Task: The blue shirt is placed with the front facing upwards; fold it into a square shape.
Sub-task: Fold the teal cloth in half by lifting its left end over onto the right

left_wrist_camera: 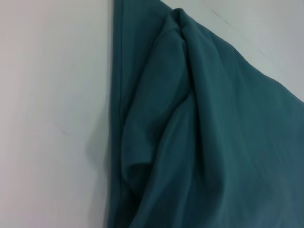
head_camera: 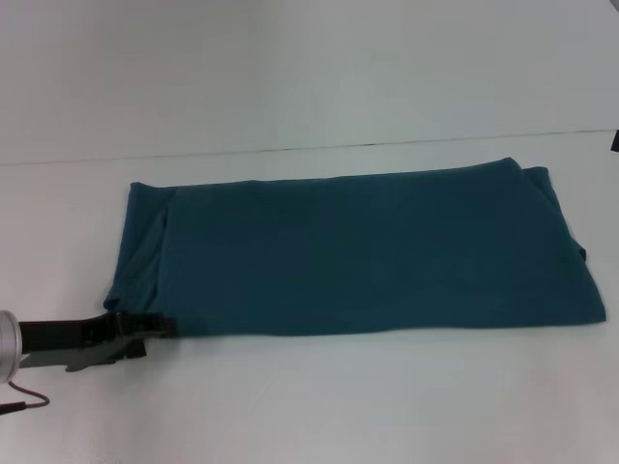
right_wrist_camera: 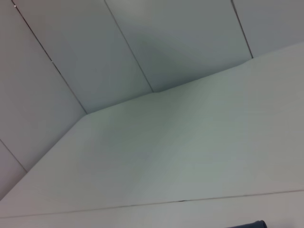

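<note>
Now, your left gripper sits low at the near left corner of the blue shirt, fingers part open at the hem there. Moving right, the shirt lies as a long folded band across the white worktop, bunched near that corner. Your right gripper is out of sight.

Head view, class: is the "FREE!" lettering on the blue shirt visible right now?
No. The blue shirt lies folded into a long band on the white table, showing only plain teal cloth with no lettering.
</note>
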{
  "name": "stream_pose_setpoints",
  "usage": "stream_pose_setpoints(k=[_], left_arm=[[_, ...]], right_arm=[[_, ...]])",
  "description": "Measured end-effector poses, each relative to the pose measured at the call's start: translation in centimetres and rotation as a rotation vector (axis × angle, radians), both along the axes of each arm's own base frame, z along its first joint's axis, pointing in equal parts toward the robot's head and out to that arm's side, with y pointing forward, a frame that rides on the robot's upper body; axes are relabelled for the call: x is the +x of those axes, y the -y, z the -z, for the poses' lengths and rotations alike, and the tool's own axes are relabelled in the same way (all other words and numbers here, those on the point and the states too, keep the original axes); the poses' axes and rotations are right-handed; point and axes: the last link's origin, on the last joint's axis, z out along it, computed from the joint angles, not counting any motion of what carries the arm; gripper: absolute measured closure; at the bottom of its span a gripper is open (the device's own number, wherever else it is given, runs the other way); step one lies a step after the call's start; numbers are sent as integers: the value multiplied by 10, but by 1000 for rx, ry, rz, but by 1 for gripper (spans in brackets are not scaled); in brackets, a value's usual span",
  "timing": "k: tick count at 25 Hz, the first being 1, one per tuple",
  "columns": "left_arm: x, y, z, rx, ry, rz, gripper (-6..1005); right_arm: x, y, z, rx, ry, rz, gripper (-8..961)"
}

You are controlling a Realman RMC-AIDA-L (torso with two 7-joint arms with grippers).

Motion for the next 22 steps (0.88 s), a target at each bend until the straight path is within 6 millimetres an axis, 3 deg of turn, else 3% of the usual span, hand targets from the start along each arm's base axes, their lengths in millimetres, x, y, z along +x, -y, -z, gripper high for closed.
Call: stream_pose_setpoints(k=[22], left_arm=[[-2, -13, 2, 25, -42, -17, 357]], right_arm=[[0, 0, -1, 3, -5, 0, 36]])
